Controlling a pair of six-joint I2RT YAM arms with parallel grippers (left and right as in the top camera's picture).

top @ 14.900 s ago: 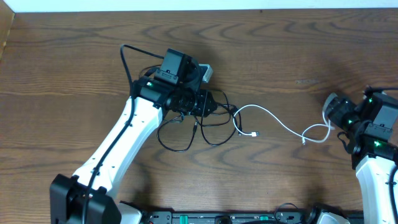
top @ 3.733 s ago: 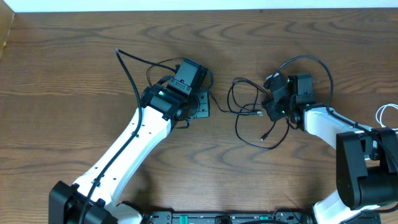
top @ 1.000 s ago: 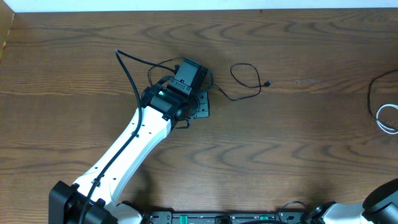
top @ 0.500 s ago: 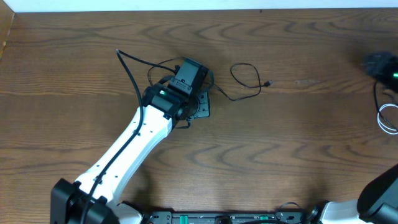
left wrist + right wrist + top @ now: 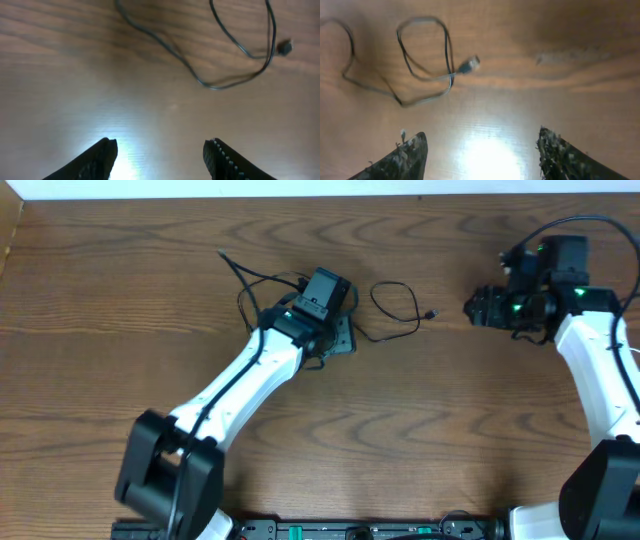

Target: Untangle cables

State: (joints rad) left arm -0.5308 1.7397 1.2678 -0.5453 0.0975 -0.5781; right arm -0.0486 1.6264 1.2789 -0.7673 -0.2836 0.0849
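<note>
Black cable (image 5: 396, 308) lies slack on the table (image 5: 150, 280) in one open loop between the two hands, plug end (image 5: 430, 313) rightward; white cable barely in view at the right edge. Left hand (image 5: 161, 150) and right hand (image 5: 482, 145) both gape wide, nothing in either. Best bet: right hand pinches just behind the plug, low and square, then draws away slowly so the loop opens rather than cinches.

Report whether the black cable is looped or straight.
Looped: the black cable crosses over itself into one loop, with nothing gripping it.
</note>
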